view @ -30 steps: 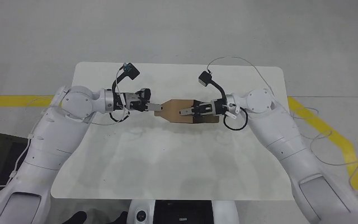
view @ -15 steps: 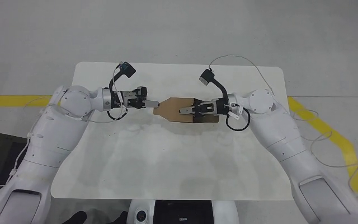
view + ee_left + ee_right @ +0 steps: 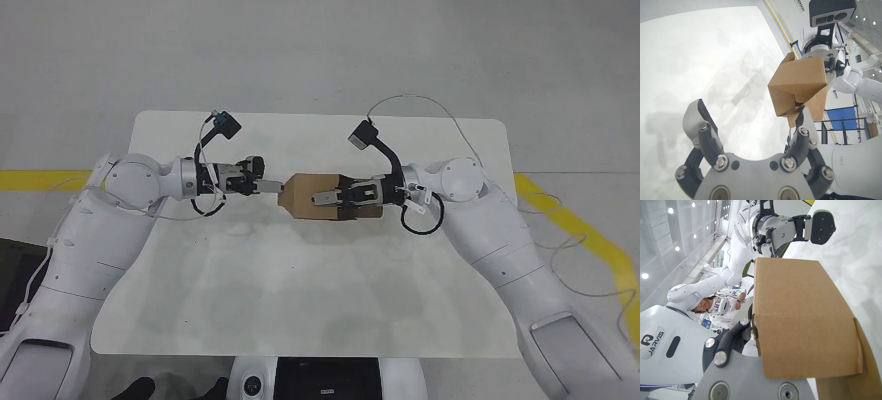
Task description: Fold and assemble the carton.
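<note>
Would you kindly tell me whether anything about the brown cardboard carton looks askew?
On the brown cardboard carton, the end facing the open left end effector is not closed flush; a small flap juts out, leaving a dark gap.

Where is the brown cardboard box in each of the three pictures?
Top view: the carton is over the table, next to the left pincer.
Left wrist view: the carton is just beyond the open left pincer, one fingertip by its flap.
Right wrist view: the carton is close up before the camera, the other arm beyond it.
Shared landmark: the white table behind the carton.
</note>
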Available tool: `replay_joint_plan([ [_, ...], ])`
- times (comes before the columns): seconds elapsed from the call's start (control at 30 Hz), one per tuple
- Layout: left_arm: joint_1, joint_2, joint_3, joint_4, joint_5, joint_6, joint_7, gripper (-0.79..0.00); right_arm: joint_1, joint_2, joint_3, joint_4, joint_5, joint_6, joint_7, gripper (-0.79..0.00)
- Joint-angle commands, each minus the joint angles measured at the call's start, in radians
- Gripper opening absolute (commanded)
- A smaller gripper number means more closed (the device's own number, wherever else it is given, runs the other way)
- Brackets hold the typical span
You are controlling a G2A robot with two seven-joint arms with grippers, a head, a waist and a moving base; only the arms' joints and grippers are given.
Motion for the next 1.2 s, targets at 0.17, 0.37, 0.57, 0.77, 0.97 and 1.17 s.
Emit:
replay_joint_plan([
  [0.17,0.010,0.001,0.002,-0.021,-0.010,0.001,-0.012,0.000,0.009,-0.013,-0.010,0.010,0.040,-0.031,0.015,-0.785],
  [0.37,0.017,0.003,0.000,-0.031,-0.030,0.001,-0.022,0.000,0.012,-0.023,-0.018,0.013,0.067,-0.048,0.023,-0.785],
  [0.57,0.024,0.002,0.002,-0.027,-0.072,-0.014,-0.030,0.000,0.013,-0.034,-0.032,0.011,0.101,-0.051,0.020,-0.785],
  [0.77,0.026,-0.001,0.009,-0.024,-0.099,-0.033,-0.032,0.000,0.017,-0.039,-0.036,0.017,0.126,-0.052,0.018,-0.785],
  [0.97,0.022,-0.004,0.020,-0.028,-0.124,-0.042,-0.048,0.000,0.015,-0.039,-0.032,0.023,0.136,-0.050,0.020,-0.785],
  [1.17,0.016,-0.007,0.030,-0.035,-0.126,-0.041,-0.056,0.000,0.013,-0.038,-0.032,0.023,0.137,-0.049,0.021,-0.785],
])
